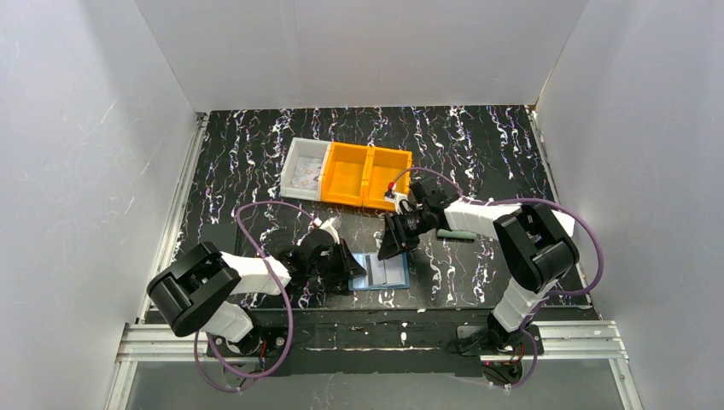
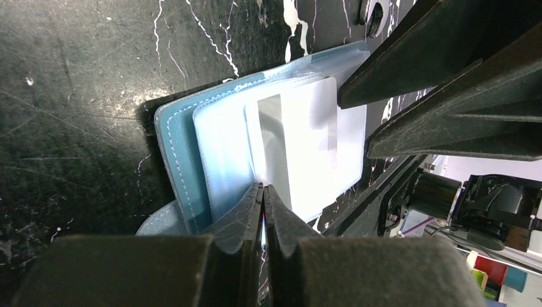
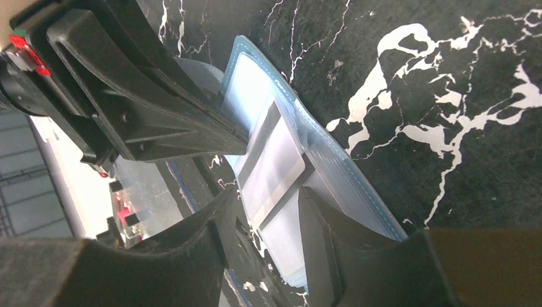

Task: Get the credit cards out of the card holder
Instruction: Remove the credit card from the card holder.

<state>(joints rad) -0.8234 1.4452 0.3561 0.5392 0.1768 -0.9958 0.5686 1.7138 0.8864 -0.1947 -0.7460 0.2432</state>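
Observation:
The card holder (image 1: pixel 376 283) lies open on the dark marbled table between the two arms, with its blue cover (image 2: pixel 179 153) and light blue inside (image 3: pixel 345 166). A whitish credit card (image 2: pixel 307 141) with a grey stripe lies on its pockets (image 3: pixel 275 163), and a second pale card shows beneath it. My left gripper (image 1: pixel 352 272) is shut, its tips (image 2: pixel 263 190) pinched on the holder's near edge where pocket and card overlap. I cannot tell if the card is in the pinch too. My right gripper (image 1: pixel 394 248) is open, straddling the card's end (image 3: pixel 267 195).
Two orange bins (image 1: pixel 367 175) and a white bin (image 1: pixel 303 169) stand behind the holder. A pale green pouch (image 1: pixel 457 233) lies under the right arm. The holder's snap tab (image 2: pixel 160 224) sticks out beside my left fingers. White walls enclose the table.

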